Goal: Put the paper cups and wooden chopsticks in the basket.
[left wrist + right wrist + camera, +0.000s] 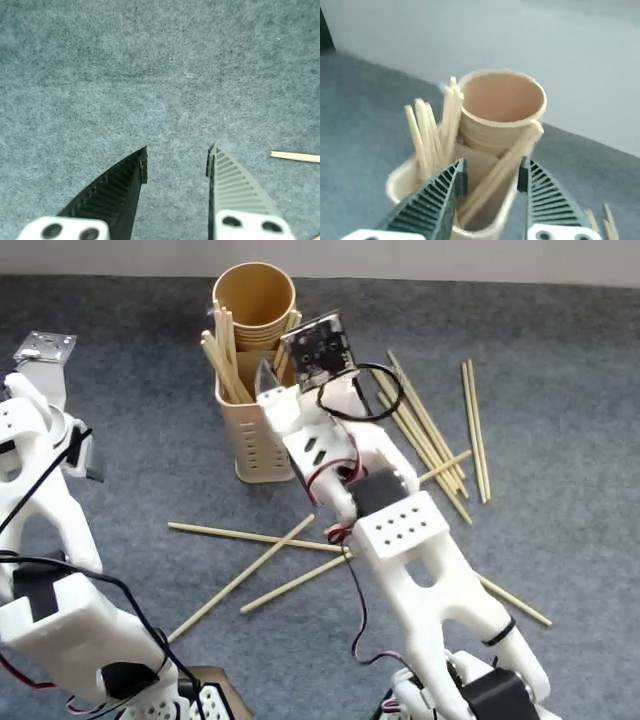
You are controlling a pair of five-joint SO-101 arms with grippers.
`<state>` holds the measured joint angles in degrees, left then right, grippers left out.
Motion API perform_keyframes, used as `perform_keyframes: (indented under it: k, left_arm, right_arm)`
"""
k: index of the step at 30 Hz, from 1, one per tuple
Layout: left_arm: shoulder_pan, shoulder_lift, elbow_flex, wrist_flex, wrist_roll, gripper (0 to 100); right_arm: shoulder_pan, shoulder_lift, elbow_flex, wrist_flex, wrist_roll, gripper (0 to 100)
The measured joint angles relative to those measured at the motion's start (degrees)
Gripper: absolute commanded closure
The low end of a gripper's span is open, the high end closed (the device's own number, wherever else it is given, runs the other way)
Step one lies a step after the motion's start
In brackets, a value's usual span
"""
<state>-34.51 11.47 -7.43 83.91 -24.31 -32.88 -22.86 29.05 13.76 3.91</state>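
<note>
Grey carpet bears a beige slotted plastic basket holding tan paper cups and wooden chopsticks; more lie beside it. Right gripper, half-open above it, could snag sticks and tip it; left gripper is wide apart; both hold nothing.

The white right arm covers one side of the tall beige perforated basket and parts of several pale wooden chopsticks (another chopstick runs off the left wrist view's edge).
</note>
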Motion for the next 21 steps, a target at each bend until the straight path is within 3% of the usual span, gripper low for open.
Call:
perform_keyframes:
  k: [5, 8, 11, 15, 21]
  left_arm:
    - [-2.5, 0.0, 0.4, -1.9, -2.6, 78]
    - [-2.7, 0.0, 0.4, -2.5, -3.1, 78]
    - [-2.6, 0.0, 0.4, -2.5, -3.2, 78]
    - [-2.7, 0.0, 0.4, -2.5, -3.2, 78]
    - [-2.7, 0.0, 0.4, -2.5, -3.2, 78]
  right_arm:
    - [8.4, -0.4, -10.3, 21.8, 4.1, 82.4]
    - [11.0, 0.3, -14.2, 38.2, 12.7, 82.4]
    - [9.5, 4.0, -13.9, 48.3, 22.2, 82.4]
    - [7.6, 11.5, -10.1, 46.5, 22.2, 82.4]
    - [7.5, 25.8, -8.6, 30.2, 15.0, 82.4]
